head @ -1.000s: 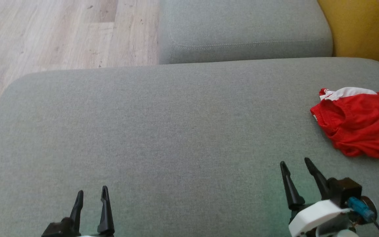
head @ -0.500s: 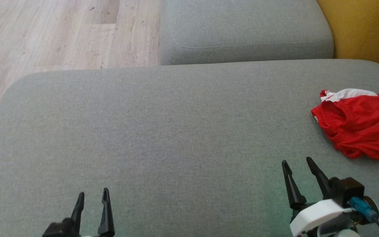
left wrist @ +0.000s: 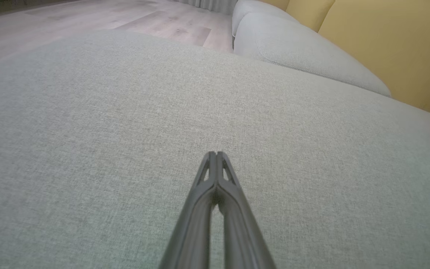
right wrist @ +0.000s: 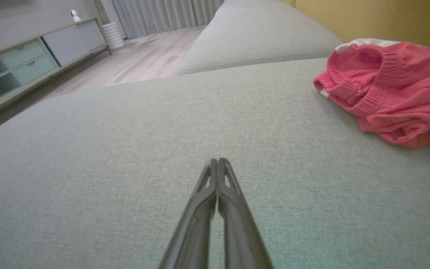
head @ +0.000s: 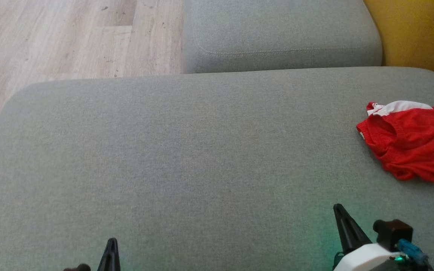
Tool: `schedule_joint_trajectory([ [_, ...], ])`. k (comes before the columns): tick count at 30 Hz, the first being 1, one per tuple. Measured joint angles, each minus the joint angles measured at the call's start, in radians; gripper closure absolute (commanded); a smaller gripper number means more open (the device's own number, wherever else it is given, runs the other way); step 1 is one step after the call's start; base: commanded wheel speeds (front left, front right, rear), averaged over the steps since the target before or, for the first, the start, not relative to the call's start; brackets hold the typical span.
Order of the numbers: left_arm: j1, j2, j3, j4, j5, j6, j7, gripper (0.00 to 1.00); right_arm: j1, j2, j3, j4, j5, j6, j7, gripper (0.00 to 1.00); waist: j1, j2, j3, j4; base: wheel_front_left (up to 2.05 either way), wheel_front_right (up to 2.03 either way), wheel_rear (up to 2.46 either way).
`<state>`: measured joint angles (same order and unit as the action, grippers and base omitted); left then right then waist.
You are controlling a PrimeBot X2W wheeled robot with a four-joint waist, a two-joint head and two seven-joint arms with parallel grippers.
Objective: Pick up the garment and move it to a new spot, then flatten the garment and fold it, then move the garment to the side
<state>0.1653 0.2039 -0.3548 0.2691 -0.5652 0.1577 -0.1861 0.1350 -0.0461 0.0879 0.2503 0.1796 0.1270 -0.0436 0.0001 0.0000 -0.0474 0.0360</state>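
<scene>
Since the earlier frames both grippers have closed and sit lower in the head view, with less of each finger showing above the bottom edge. The left gripper (left wrist: 215, 153) has its two dark fingers pressed together tip to tip, holding nothing, above bare grey fabric. The right gripper (right wrist: 218, 160) is the same: fingers together, nothing between them.

The garment (head: 413, 141), red with a white band at its far edge, lies crumpled at the right end of the large grey seat cushion (head: 202, 150), near the yellow backrest (head: 416, 30). It is ahead and to the right of the right gripper, apart from it, and well apart from the left gripper.

A second grey cushion (head: 277, 34) lies beyond, beside pale wood floor (head: 70, 37).
</scene>
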Motion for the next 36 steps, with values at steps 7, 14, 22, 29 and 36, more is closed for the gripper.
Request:
schedule_joint_trajectory([
  [7,-0.002,-0.008,0.014,0.0,-0.051,-0.01,0.011,1.0,-0.002,0.0,-0.002,0.0,0.074,0.0,0.001,1.0,0.0,0.0,0.003,-0.002,0.0,0.0,0.0],
  [14,-0.022,-0.017,0.038,0.001,-0.112,-0.027,0.028,1.0,-0.003,0.0,-0.009,0.001,0.162,0.0,0.009,1.0,0.0,0.0,0.005,-0.004,0.0,0.0,0.0],
  [22,-0.028,-0.025,0.067,0.003,-0.182,-0.045,0.047,1.0,-0.018,-0.001,-0.02,0.002,0.26,0.0,0.015,1.0,0.0,0.0,0.009,-0.006,0.0,0.0,0.0],
  [29,-0.043,-0.033,0.098,0.003,-0.251,-0.064,0.063,1.0,-0.029,-0.002,-0.031,0.002,0.358,0.0,0.019,1.0,0.0,0.0,0.012,-0.009,0.0,0.0,0.0],
  [36,-0.06,-0.046,0.121,0.003,-0.31,-0.08,0.086,1.0,-0.046,-0.002,-0.038,0.006,0.442,0.0,0.028,1.0,0.0,0.0,0.015,-0.011,0.0,0.0,0.0],
])
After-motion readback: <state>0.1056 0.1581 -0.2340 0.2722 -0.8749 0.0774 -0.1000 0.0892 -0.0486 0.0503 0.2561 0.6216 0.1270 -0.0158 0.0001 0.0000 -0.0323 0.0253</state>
